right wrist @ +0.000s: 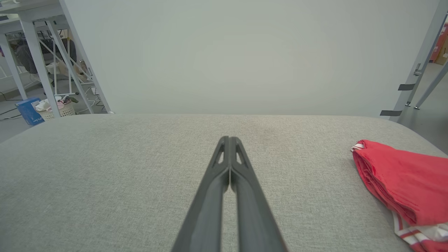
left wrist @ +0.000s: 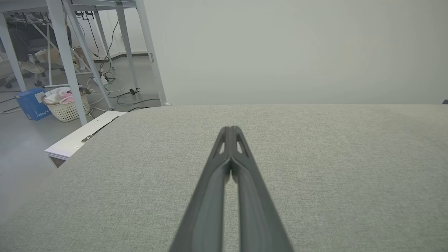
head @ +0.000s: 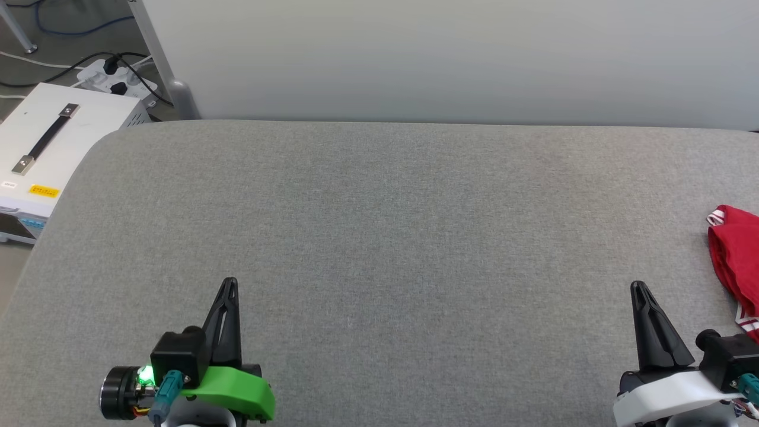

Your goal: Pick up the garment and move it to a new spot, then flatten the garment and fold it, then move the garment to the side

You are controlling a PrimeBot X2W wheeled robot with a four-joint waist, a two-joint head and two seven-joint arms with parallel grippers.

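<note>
Grippers: left gripper (head: 230,283) and right gripper (head: 637,286) were each pressed together and empty, well above the grey desk (head: 379,237). Garment (head: 738,255) lay in red layers at the desk's right edge, seemingly folded and set aside; little looked left.

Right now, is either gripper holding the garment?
No: the left gripper and right gripper are shut and empty, apart from the garment.
</note>
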